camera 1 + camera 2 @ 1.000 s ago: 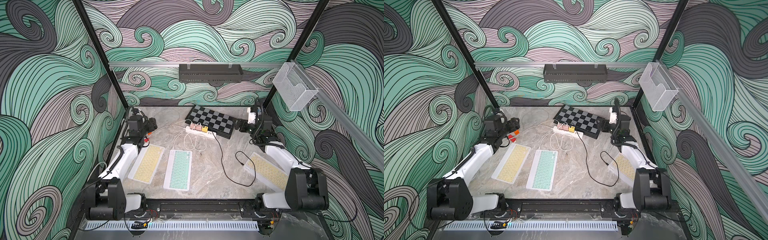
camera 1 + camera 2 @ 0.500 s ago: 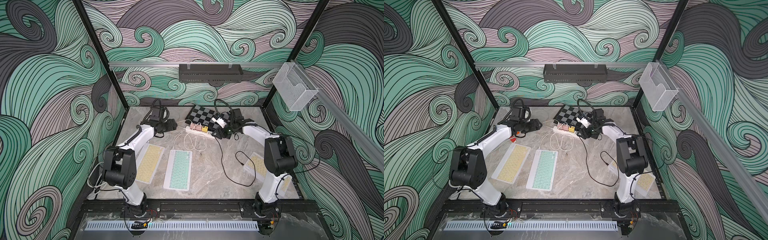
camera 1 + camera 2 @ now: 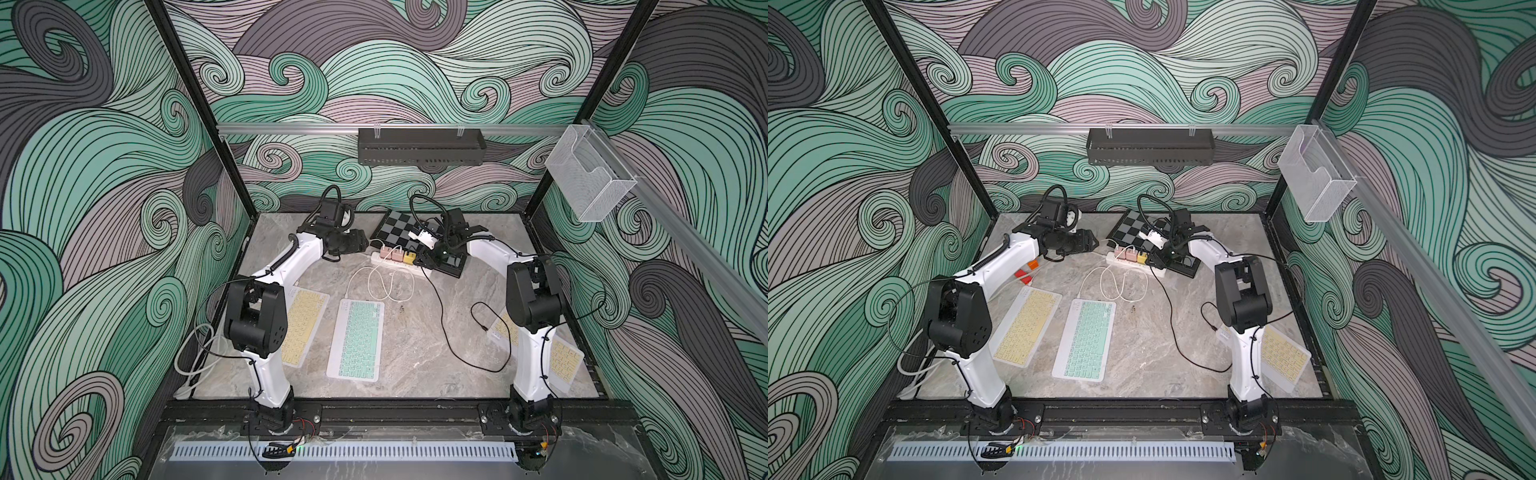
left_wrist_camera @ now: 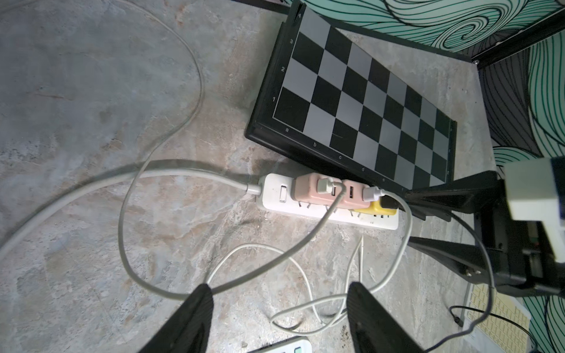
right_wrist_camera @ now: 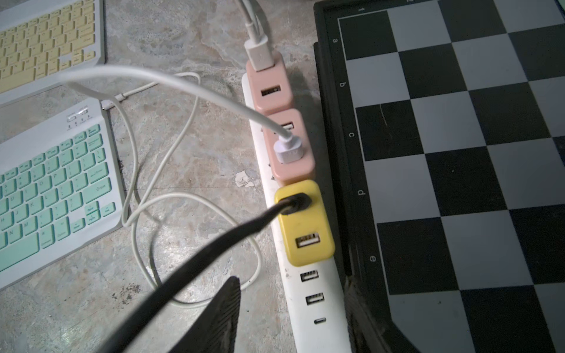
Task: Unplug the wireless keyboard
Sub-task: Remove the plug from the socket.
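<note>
Both arms have swung forward from rest to the power strip [image 3: 395,263] at the tabletop's back, left gripper [image 4: 278,287] and right gripper [image 5: 290,284] open and empty, white cables [image 5: 289,151] still plugged in, mint keyboard [image 3: 357,338] lying mid-tabletop.

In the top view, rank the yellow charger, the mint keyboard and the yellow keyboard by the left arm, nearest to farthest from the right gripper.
1. The yellow charger, on the power strip, right beside the right gripper.
2. The mint keyboard, central, toward the front.
3. The yellow keyboard, farthest, beside the left arm.
</note>
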Controlling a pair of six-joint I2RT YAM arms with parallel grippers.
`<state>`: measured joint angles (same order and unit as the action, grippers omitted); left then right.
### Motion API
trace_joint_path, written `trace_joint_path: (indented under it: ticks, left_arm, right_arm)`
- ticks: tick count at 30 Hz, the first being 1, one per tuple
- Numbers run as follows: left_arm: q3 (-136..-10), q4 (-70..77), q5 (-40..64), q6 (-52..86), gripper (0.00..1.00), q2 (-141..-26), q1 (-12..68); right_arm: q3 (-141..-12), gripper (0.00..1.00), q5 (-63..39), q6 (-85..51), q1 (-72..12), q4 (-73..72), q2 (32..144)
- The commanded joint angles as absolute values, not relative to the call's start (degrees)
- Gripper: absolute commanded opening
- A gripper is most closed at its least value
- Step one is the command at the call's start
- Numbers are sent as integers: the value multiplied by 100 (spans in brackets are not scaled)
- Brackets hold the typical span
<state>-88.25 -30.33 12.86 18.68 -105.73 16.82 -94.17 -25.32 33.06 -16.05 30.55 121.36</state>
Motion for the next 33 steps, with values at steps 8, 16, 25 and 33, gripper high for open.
trace_joint_path:
  ticks: [8, 16, 25, 33]
  left_arm:
    - [-9529, -3586, 1059, 1522, 69, -10912, 1887]
    - [-9854, -3644, 750, 1096, 70, -11077, 1982]
    - [-11251, -4696, 488, 1059, 70, -12028, 2270]
    - [-12008, -5313, 332, 1189, 70, -12739, 2481]
  right_arm:
    - [-9947, 48, -2408, 3619, -1992, 3309, 12617]
    - [-10280, 52, -2325, 3605, -2110, 3314, 12837]
    - [-10493, 22, -2200, 3810, -2207, 3480, 12998]
    - [-10231, 0, -2219, 4288, -2221, 3476, 12804]
